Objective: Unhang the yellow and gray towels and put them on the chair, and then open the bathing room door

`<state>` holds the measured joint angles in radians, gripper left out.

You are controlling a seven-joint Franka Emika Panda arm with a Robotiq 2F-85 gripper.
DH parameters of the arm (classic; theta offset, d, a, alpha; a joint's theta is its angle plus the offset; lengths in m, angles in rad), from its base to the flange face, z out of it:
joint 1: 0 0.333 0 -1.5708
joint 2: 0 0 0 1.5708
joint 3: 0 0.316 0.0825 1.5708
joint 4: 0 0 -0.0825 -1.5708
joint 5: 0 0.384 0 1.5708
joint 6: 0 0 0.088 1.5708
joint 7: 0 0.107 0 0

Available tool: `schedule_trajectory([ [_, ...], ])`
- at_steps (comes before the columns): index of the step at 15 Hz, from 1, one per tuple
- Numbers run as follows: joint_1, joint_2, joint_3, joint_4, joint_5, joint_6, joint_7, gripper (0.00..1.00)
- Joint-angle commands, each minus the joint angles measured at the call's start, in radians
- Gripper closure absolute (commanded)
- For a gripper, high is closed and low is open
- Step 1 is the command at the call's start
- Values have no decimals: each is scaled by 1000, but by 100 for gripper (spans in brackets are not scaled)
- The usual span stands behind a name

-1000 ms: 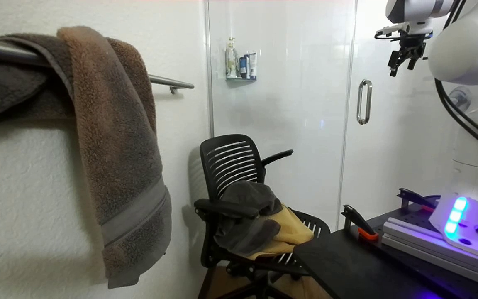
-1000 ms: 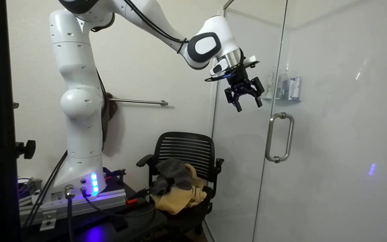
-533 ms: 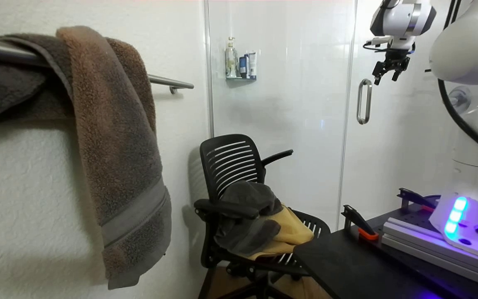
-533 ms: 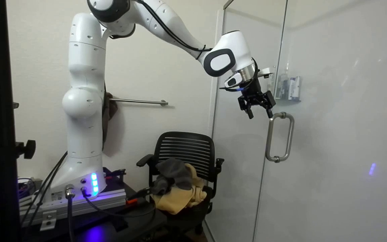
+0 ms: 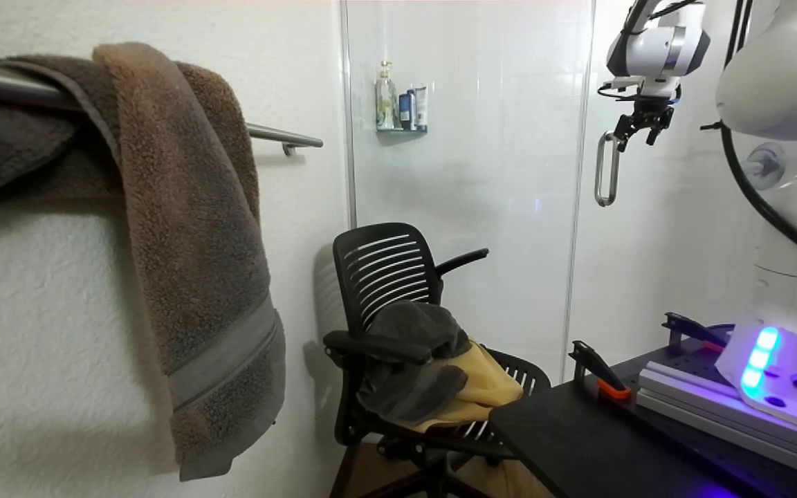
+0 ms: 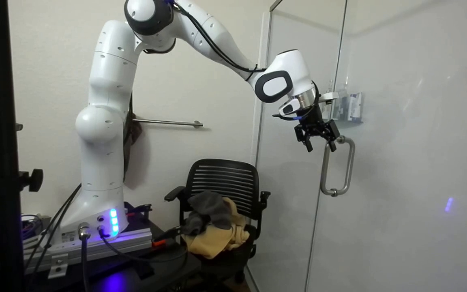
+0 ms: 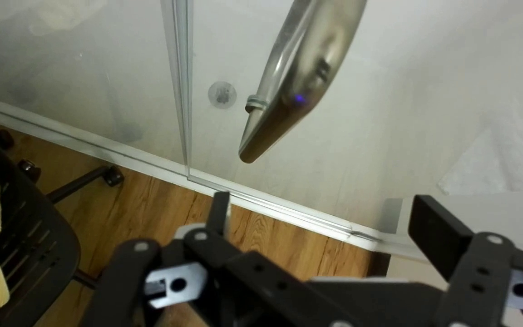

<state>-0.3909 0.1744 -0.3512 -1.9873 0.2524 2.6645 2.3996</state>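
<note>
The two black fingers (image 7: 441,236) are spread apart. In both exterior views, one hides a bit of the shiny metal loop handle (image 7: 309,81) on the clear glass door (image 6: 387,227); I can't tell if they touch. The wrist view cuts off one end of the handle. The yellow cloth towel (image 5: 485,380) and dark gray cloth towel (image 5: 405,387) lie heaped on the black slatted chair (image 6: 223,162) (the gray one covers some yellow). A fuzzy brown-gray towel (image 5: 198,277) is cut off in an exterior view.
</note>
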Motion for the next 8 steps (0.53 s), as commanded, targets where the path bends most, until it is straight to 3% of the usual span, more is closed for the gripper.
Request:
schedule_trajectory([
  [1, -26, -42, 27, -7, 190, -42, -145, 0],
  [5, -22, -48, 17, 0, 322, -41, -265, 0],
  [8, -1, -36, -1, 3, 296, -18, -231, 0],
])
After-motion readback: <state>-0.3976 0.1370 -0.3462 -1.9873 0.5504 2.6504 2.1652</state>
